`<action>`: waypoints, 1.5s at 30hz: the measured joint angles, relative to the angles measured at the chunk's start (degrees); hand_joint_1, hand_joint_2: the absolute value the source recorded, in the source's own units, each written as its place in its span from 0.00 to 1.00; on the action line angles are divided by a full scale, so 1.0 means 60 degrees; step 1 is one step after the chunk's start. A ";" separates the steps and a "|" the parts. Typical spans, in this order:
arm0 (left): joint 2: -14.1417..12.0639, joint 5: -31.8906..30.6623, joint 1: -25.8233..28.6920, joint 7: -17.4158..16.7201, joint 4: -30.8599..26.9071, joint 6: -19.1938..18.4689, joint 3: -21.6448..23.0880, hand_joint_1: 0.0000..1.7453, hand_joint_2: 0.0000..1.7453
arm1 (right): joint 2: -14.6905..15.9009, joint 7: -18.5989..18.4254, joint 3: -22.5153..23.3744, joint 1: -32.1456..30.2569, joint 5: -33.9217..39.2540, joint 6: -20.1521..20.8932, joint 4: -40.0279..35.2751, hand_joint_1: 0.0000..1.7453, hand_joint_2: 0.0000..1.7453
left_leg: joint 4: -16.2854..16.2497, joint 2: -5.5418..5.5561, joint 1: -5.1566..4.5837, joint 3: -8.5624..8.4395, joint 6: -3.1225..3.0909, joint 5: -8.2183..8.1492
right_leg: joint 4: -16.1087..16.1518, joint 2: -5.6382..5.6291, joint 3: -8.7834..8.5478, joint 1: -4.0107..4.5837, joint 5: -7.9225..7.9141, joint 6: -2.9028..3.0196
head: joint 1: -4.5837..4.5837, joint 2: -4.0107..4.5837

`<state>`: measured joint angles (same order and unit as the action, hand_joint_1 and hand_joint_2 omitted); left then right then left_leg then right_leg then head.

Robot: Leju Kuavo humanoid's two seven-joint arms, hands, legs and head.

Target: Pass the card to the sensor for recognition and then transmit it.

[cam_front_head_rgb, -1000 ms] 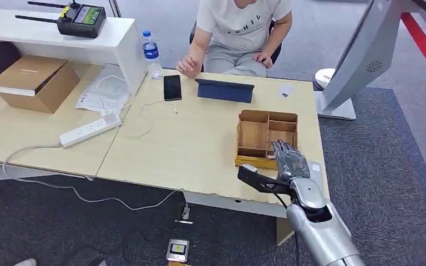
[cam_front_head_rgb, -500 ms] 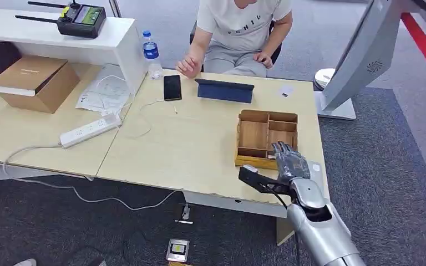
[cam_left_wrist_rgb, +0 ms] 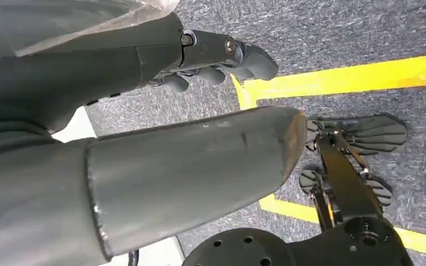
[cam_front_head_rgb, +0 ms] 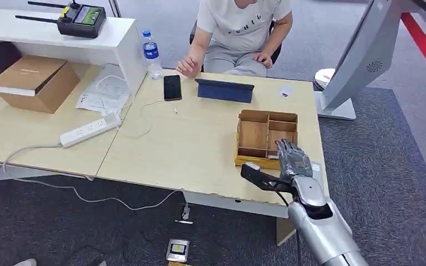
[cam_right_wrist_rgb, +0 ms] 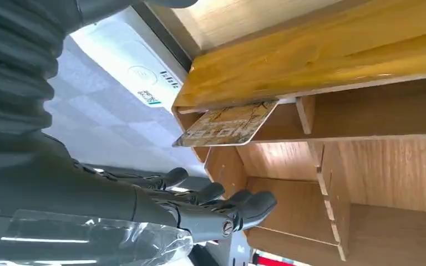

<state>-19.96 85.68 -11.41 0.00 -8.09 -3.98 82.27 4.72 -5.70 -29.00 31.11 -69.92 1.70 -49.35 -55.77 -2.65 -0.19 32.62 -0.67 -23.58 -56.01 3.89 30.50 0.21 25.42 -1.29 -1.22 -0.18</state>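
A wooden divided box point(cam_front_head_rgb: 238, 139) stands near the table's right front corner. A beige patterned card point(cam_right_wrist_rgb: 227, 125) leans in one of its compartments, sticking out past the box's wall point(cam_right_wrist_rgb: 310, 52). A flat white sensor point(cam_right_wrist_rgb: 136, 69) lies on the table right beside the box, also seen as a white patch point(cam_front_head_rgb: 315, 166). My right hand point(cam_front_head_rgb: 288, 163) hovers over the box's near edge, fingers stretched and thumb apart, holding nothing; the card lies between its thumb and fingers point(cam_right_wrist_rgb: 222, 202). My left hand point(cam_left_wrist_rgb: 199, 111) hangs above the floor with nothing in it.
A person point(cam_front_head_rgb: 238, 27) sits at the table's far side, one hand on its edge. A phone point(cam_front_head_rgb: 172, 87), a blue tablet case point(cam_front_head_rgb: 224, 90), a bottle point(cam_front_head_rgb: 151, 52) and a power strip point(cam_front_head_rgb: 90, 130) lie further left. A grey machine stand point(cam_front_head_rgb: 360, 55) rises at the right.
My right hand has drifted slightly to the right and away from the table's front edge, still spread. The box and the rest have not moved.
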 joint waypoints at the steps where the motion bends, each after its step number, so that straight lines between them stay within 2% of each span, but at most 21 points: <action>1: -0.0004 0.0000 0.0001 0.0000 0.0000 -0.0007 0.0000 0.00 0.00 | 0.0000 0.0000 0.0000 0.0000 0.0000 0.0000 0.0022 0.00 1.00 | 0.0000 0.0000 0.0000 0.0000 0.0000 0.0000 | 0.0000 0.0000 0.0000 0.0000 0.0000 0.0000 | 0.0000 0.0000; 11: -0.0004 0.0004 0.0000 -0.0004 0.0000 -0.0022 0.0000 0.00 0.00 | -0.0011 0.0000 0.0051 0.0007 -0.0044 0.0015 0.0127 0.00 1.00 | 0.0000 0.0000 0.0000 0.0001 0.0000 0.0000 | 0.0000 0.0000 0.0000 0.0000 0.0000 0.0000 | 0.0000 0.0000; 12: -0.0007 0.0007 0.0000 -0.0007 0.0000 -0.0022 0.0000 0.00 0.00 | -0.0011 0.0000 0.0051 0.0004 -0.0047 0.0015 0.0135 0.00 0.00 | 0.0000 0.0000 0.0000 0.0000 0.0000 0.0000 | 0.0000 0.0000 0.0001 0.0000 0.0000 0.0000 | -0.0004 0.0000; 14: -0.0007 0.0018 -0.0001 -0.0018 0.0000 -0.0018 0.0000 0.00 0.00 | -0.0011 0.0000 0.0051 0.0004 -0.0051 0.0015 0.0135 0.00 0.00 | 0.0000 0.0000 0.0000 0.0000 0.0000 0.0000 | 0.0000 0.0000 0.0001 0.0000 0.0000 0.0000 | 0.0000 0.0000; 15: -0.0007 0.0018 -0.0001 -0.0018 0.0000 -0.0015 0.0000 0.00 0.00 | -0.0011 0.0000 0.0055 0.0004 -0.0055 0.0015 0.0135 0.00 1.00 | 0.0000 0.0000 0.0000 0.0000 0.0000 0.0000 | 0.0000 0.0000 0.0001 0.0000 0.0000 0.0000 | 0.0000 0.0000; 19: -0.0007 0.0022 -0.0001 -0.0033 0.0000 -0.0007 0.0000 0.00 0.00 | -0.0015 0.0000 0.0055 0.0013 -0.0058 0.0015 0.0131 0.01 1.00 | 0.0000 0.0000 0.0000 0.0000 0.0000 0.0000 | 0.0000 0.0000 0.0000 0.0000 0.0000 0.0000 | 0.0000 0.0000; 20: -0.0007 0.0026 -0.0001 -0.0036 0.0000 -0.0004 0.0000 0.00 0.00 | -0.0015 0.0000 0.0055 0.0016 -0.0058 0.0022 0.0131 1.00 1.00 | 0.0000 0.0000 0.0000 0.0000 0.0000 0.0000 | 0.0000 0.0000 0.0000 0.0000 0.0000 0.0000 | 0.0000 0.0000; 26: -0.0007 0.0029 -0.0001 -0.0033 0.0000 -0.0007 0.0000 0.00 0.00 | -0.0029 -0.0047 0.0055 0.0008 -0.0117 0.0266 0.0054 1.00 1.00 | 0.0000 0.0000 0.0000 0.0000 0.0000 0.0000 | 0.0000 0.0000 0.0000 0.0000 0.0000 0.0000 | 0.0000 0.0000; 45: -0.0007 0.0033 -0.0002 -0.0087 0.0000 -0.0022 0.0000 0.00 0.00 | -0.0084 -0.0062 0.0055 -0.0081 -0.0157 0.0415 -0.0113 1.00 1.00 | 0.0000 -0.0001 0.0000 -0.0001 0.0000 0.0000 | 0.0000 0.0000 0.0000 0.0000 0.0000 0.0000 | -0.0004 0.0000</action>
<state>-20.00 85.88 -11.42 -0.52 -8.09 -4.11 82.27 4.22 -6.08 -28.68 30.62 -70.86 4.20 -50.03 -55.77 -2.66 -0.19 32.61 -0.67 -23.58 -56.01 3.89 30.51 0.21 25.42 -1.29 -1.25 -0.17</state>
